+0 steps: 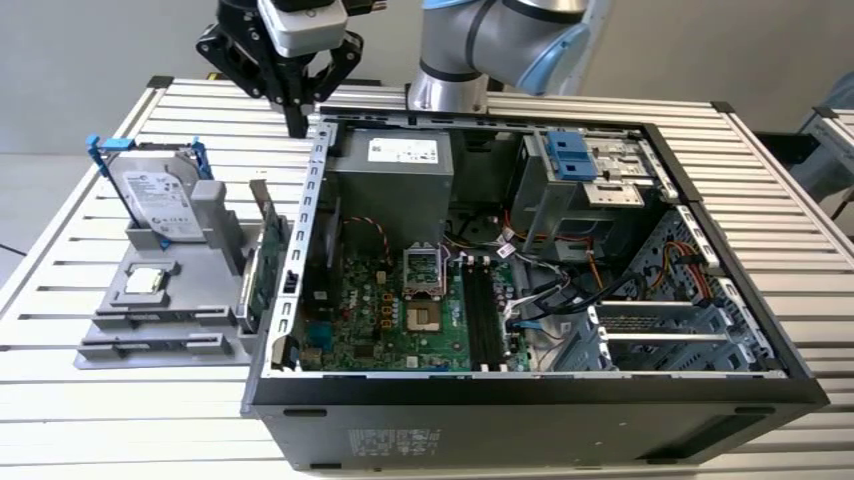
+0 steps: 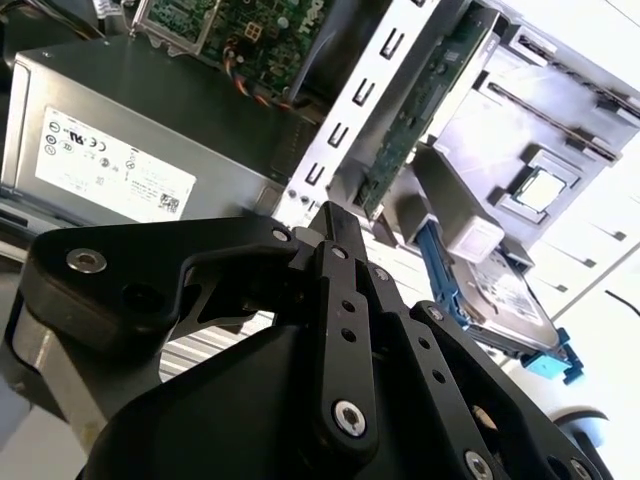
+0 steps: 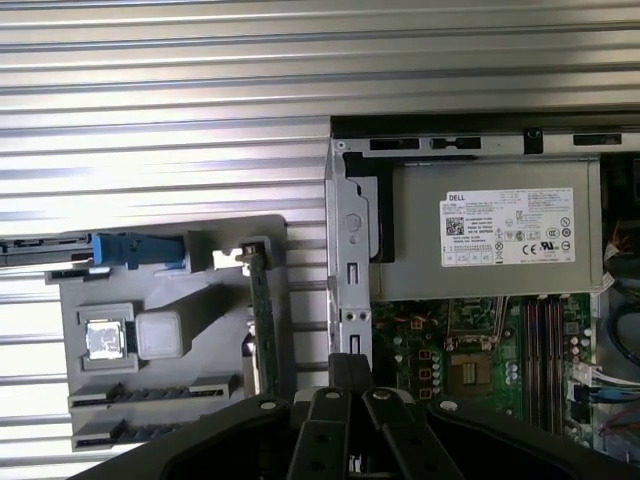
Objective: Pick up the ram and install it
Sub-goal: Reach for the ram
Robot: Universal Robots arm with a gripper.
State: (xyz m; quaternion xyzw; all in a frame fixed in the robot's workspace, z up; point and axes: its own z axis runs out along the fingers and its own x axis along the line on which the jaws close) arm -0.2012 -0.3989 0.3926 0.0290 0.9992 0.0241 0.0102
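Exterior view: claw (image 1: 296, 122) fingers together, nothing held, hanging over counter (image 1: 120, 130) at case (image 1: 534, 420) corner. expansion card on edge in gray holder (image 1: 174, 300), just beside case wall on exterior view's left, clear of claw.
First wrist view: expansion card upright in holder, next to case wall; claw (image 3: 350, 368) tips apart from it.
Second wrist view: claw (image 2: 335, 222) closed up, empty; expansion card beyond tips, near hard drive (image 2: 500, 300).
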